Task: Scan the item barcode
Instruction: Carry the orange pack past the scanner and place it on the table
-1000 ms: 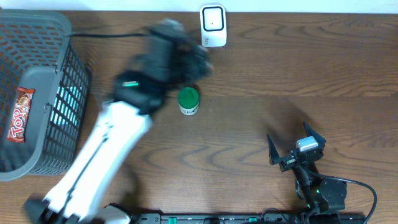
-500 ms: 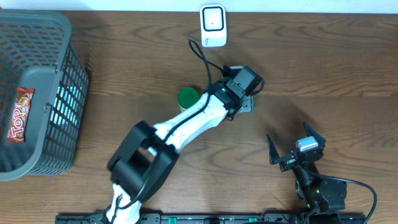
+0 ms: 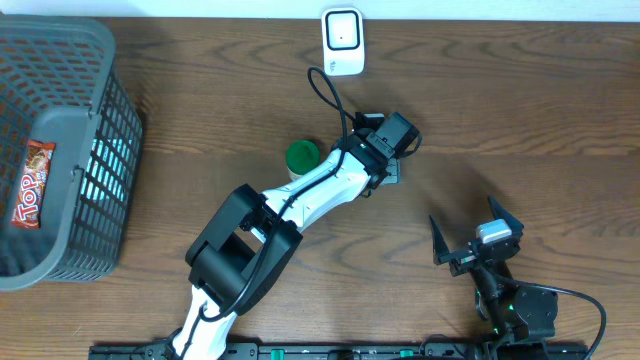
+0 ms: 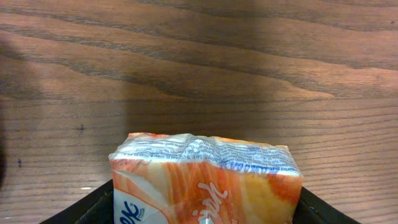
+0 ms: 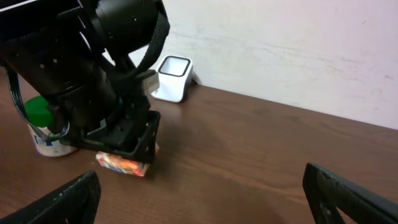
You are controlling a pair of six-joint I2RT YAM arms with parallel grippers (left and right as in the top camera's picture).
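Note:
The item is an orange and white snack packet [image 4: 205, 177] with fine blue print along its top edge. My left gripper [image 4: 205, 202] is shut on it, a black jaw pressing each side. In the right wrist view the packet [image 5: 124, 165] sits low at the table surface under the left gripper [image 5: 127, 146]; whether it touches the wood I cannot tell. From overhead the left gripper [image 3: 392, 168] lies just right of a green-capped bottle [image 3: 302, 160] and hides the packet. The white scanner [image 3: 342, 40] stands at the far edge. My right gripper [image 3: 475, 232] is open and holds nothing.
A grey plastic basket [image 3: 60, 60] fills the left side, with a red "Top" candy bar [image 3: 32, 185] in it. The left arm's cable loops above the wrist toward the scanner [image 5: 173, 78]. The bottle [image 5: 43, 124] stands close beside the left arm.
The left arm has swung from beside the basket across to the right of the green-capped bottle, then settled with a slight shift. The right arm has not moved.

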